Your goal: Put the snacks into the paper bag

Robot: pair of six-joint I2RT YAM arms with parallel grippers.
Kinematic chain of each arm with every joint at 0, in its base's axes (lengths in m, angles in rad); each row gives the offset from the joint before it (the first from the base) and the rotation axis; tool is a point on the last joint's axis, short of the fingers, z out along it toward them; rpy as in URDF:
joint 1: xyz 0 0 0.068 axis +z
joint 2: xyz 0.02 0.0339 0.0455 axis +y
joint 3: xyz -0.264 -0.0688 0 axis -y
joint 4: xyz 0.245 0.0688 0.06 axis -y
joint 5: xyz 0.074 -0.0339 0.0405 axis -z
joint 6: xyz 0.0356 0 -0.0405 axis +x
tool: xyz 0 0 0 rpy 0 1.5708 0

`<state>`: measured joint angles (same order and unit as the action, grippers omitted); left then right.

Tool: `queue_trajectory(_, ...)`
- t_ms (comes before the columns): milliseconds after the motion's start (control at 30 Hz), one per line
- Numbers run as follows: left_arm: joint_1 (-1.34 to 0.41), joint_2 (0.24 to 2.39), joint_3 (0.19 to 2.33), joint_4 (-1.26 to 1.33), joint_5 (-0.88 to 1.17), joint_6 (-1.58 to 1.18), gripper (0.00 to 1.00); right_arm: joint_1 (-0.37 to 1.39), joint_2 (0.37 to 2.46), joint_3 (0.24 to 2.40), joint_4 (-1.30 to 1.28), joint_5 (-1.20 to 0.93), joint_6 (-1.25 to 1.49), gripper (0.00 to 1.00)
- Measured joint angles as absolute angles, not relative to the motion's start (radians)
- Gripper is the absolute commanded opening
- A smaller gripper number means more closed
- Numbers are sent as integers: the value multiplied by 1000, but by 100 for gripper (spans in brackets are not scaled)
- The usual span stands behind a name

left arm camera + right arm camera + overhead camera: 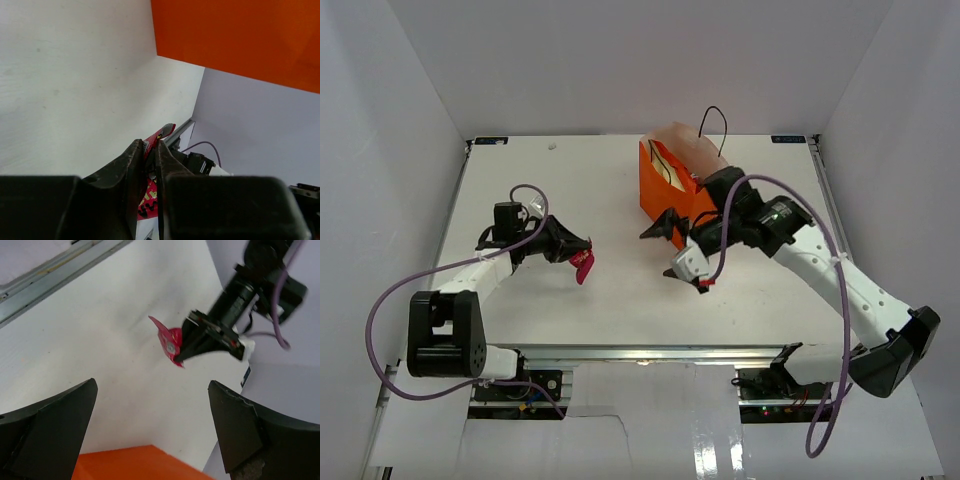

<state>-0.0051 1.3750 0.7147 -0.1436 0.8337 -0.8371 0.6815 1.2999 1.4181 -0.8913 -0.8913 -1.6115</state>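
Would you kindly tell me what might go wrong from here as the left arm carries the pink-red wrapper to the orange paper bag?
1. The left tool pinches the small crinkled pink-red wrapper by one end only, so it might slip out on the way.
2. The right tool, wide open, sits close beside the upright orange paper bag, across the likely path. The arms could collide, or the bag could be knocked over.

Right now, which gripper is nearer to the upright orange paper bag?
Right. The right gripper hangs open beside the orange paper bag; the left gripper, shut on a pink-red crinkled wrapper, is farther off left.
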Motion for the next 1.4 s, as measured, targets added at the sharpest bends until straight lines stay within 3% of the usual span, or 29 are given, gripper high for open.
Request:
queue_trajectory(233,-125,1381,748,-129,844,-889,0,938,1374,1294,-826,-654,-1877,95)
queue_trajectory(533,-228,1381,749,-126,846,-926,0,1044,1494,1275,-625,-512,-1914,89)
queue_trajectory(633,-258,1381,750,-121,845,-937,0,1050,1542,1275,-587,-476,-1909,82)
queue_trajectory(1100,-284,1382,765,-95,843,-955,0,1052,1649,1275,-518,-361,-1851,28)
queue_trajectory(1200,-284,1382,766,-90,844,-955,15,1050,1649,1281,-506,-363,-1823,19)
queue_trajectory(1233,-284,1382,766,-88,845,-955,31,1048,1649,1283,-503,-366,-1814,14)
queue_trajectory(1300,-284,1382,768,-78,847,-953,49,1042,1649,1287,-498,-374,-1796,13)
queue_trajectory(1333,-284,1382,769,-74,849,-951,63,1038,1648,1287,-498,-378,-1786,11)
queue_trajectory(1400,-283,1380,772,-65,862,-949,71,1026,1646,1287,-498,-389,-1762,11)
